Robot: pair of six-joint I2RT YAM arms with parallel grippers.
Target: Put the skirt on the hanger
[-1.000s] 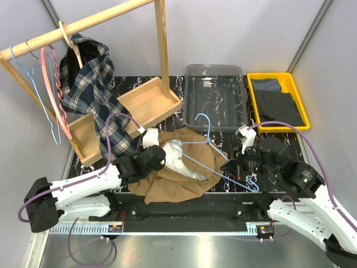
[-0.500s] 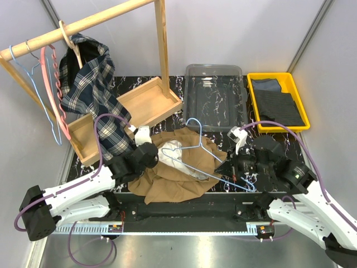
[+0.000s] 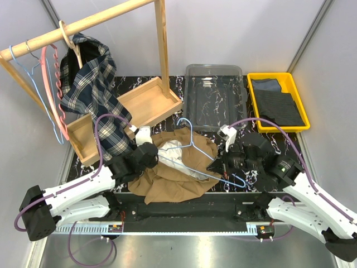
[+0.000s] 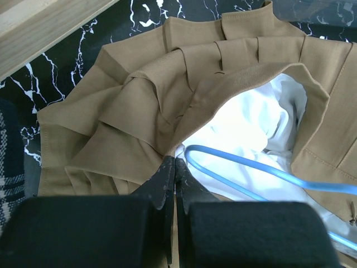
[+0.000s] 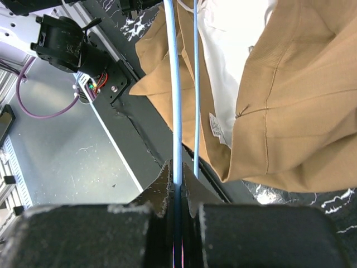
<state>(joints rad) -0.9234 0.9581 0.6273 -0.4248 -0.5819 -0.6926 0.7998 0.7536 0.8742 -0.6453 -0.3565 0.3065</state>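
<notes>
The only label in sight, a small white tag (image 5: 215, 128) sewn into the lining, is too small to read in the right wrist view, and no brand shows elsewhere. The tan-brown skirt (image 3: 167, 184) lies bunched on the black, white-veined table (image 3: 177, 89) between the two arms, its pleated cloth folded back to bare a whitish, crumpled lining. The thin light-blue wire hanger (image 3: 193, 146) lies across it, hook toward the far side and one corner over the lining inside the open waist. The left gripper (image 4: 175, 164) is pinched tight on the edge of the skirt's waistband, fingers together with the cloth between them. The right gripper (image 5: 177, 173) is clamped on the hanger's wire near its right corner, no gap showing beside the wire. Behind them a wooden rack (image 3: 83, 22) carries a dark blue-and-white plaid shirt (image 3: 92, 89) on a pale wooden hanger (image 3: 70, 42), with a pink wavy-edged hanger (image 3: 53, 89) beside it; the shirt's tail drapes into the rack's shallow wooden tray (image 3: 148, 103), just left of the left gripper. Farther right stand a clear plastic bin (image 3: 215, 67) and a yellow tray (image 3: 271, 75) holding dark grey folded cloth (image 3: 276, 100), the bin right by the skirt's far edge and the tray well apart from it. Purple cables loop over both arms.
</notes>
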